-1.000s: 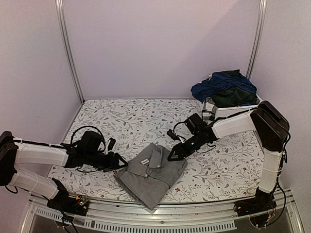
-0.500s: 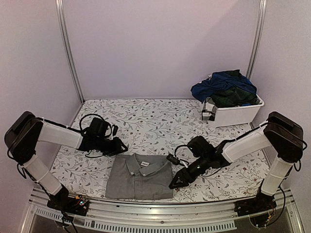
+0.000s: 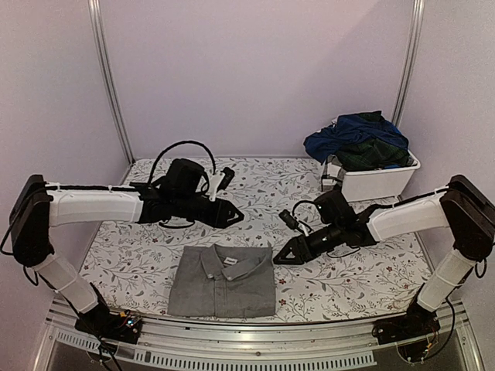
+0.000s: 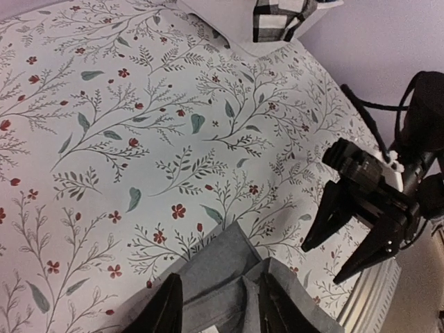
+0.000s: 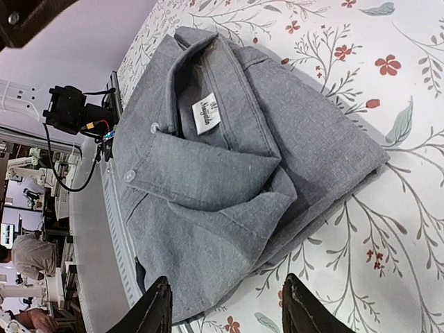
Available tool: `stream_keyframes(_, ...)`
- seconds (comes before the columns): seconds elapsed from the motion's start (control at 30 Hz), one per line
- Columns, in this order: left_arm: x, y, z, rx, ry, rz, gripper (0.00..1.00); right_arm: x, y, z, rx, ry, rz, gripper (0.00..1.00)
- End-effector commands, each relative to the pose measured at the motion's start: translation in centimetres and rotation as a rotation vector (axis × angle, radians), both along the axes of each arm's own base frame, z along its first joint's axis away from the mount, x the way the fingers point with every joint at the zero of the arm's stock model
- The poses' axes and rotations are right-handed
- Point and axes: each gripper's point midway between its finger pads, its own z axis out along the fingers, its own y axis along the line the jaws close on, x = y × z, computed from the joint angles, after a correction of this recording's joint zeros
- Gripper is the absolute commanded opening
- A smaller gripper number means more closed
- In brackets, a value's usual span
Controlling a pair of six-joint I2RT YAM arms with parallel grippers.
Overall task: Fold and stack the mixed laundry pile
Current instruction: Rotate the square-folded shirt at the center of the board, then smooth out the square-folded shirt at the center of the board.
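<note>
The grey shirt [image 3: 223,280] lies folded into a neat rectangle at the bottom centre of the overhead view, collar up and label showing, flat on the flowered tabletop [image 3: 155,255] near its front edge. This garment does not look finished, so the step in hand is, by my reading, the adjusting of its collar and upper edge.

The left pincer [image 3: 234,216] hangs above the tabletop just beyond the shirt's collar edge. Its wrist view shows both fingers [image 4: 166,309] parted with only cloth far beneath them, so it is released and empty. The right pincer [image 3: 282,257] sits low at the shirt's right edge, close to the fold but not gripping it. Its fingers are also apart with nothing between them, so it too is released.

The rest of the pile, a navy blue garment [image 3: 352,133] heaped with a dark green plaid one [image 3: 373,153], is in the white bin [image 3: 380,184] at the upper right of the overhead view, well apart from the shirt.

The next move probably calls for the left arm to come down to the shirt's collar while the right stays by the shirt's upper right corner.
</note>
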Motion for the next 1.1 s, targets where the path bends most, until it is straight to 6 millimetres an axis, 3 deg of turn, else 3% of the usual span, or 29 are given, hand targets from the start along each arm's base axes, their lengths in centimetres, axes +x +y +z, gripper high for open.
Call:
stream_keyframes(0.0, -3.7, -3.7, -4.8, 0.111, 0.099, -0.182, 0.36, 0.8, 1.1, -0.6, 0.011, 0.011, -0.002, 0.52)
stream_keyframes(0.2, -6.1, -6.5, -8.5, 0.196, 0.165, -0.278, 0.36, 1.0, 1.5, -1.5, 0.011, 0.039, -0.001, 0.51)
stream_keyframes(0.7, -7.3, -7.4, -10.9, 0.216, 0.248, -0.314, 0.37, 0.7, 2.1, -2.9, 0.036, 0.088, 0.014, 0.49)
stream_keyframes(0.9, -6.6, -7.6, -9.7, 0.198, 0.213, -0.298, 0.0, 0.7, 2.2, -3.2, 0.038, 0.094, 0.02, 0.43)
stream_keyframes(1.07, -4.3, -6.1, -6.8, 0.158, 0.115, -0.176, 0.0, 0.7, 2.3, -3.3, 0.042, 0.099, 0.02, 0.36)
